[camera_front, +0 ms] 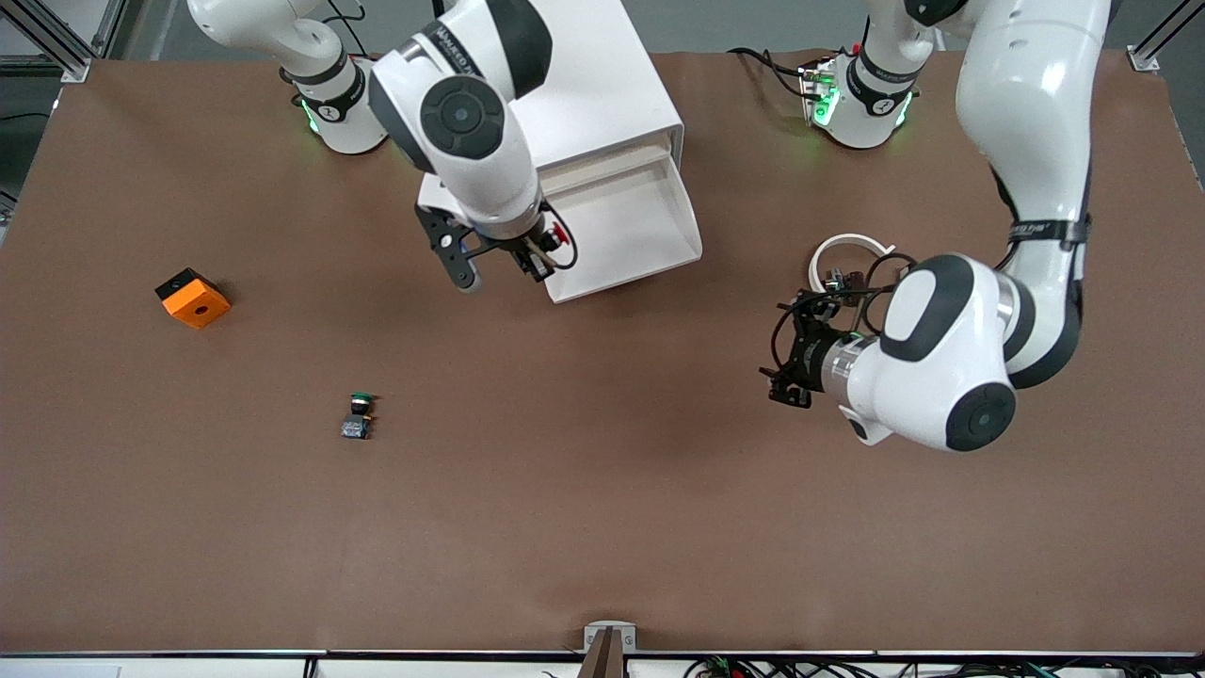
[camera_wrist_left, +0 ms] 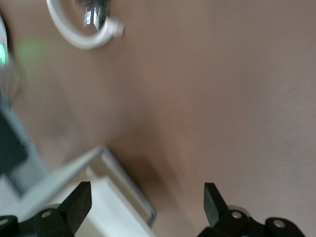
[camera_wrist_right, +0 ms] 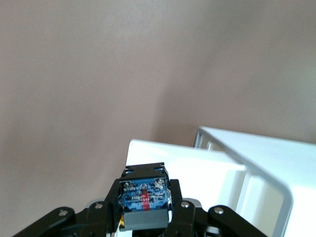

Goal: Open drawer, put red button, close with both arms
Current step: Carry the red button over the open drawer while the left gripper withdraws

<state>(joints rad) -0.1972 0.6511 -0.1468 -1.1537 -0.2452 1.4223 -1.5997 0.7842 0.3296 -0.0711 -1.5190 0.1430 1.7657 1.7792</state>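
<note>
The white cabinet point(camera_front: 602, 85) stands between the arms' bases with its top drawer point(camera_front: 626, 240) pulled out, its white tray bare. My right gripper point(camera_front: 539, 256) hangs over the drawer's corner toward the right arm's end, shut on the red button point(camera_front: 563, 235). In the right wrist view the fingers point(camera_wrist_right: 181, 207) clamp the button's blue-grey base block point(camera_wrist_right: 144, 197), with the drawer point(camera_wrist_right: 207, 170) just under it. My left gripper point(camera_front: 781, 350) is open and holds nothing, over the bare table toward the left arm's end. Its fingers point(camera_wrist_left: 79, 202) stand wide apart, and a drawer corner point(camera_wrist_left: 118, 202) shows between them.
A green-capped switch point(camera_front: 359, 415) lies on the table nearer to the front camera. An orange block point(camera_front: 192, 298) sits toward the right arm's end. A white ring point(camera_front: 847, 247) lies by the left arm, also seen as the ring point(camera_wrist_left: 84, 37) in the left wrist view.
</note>
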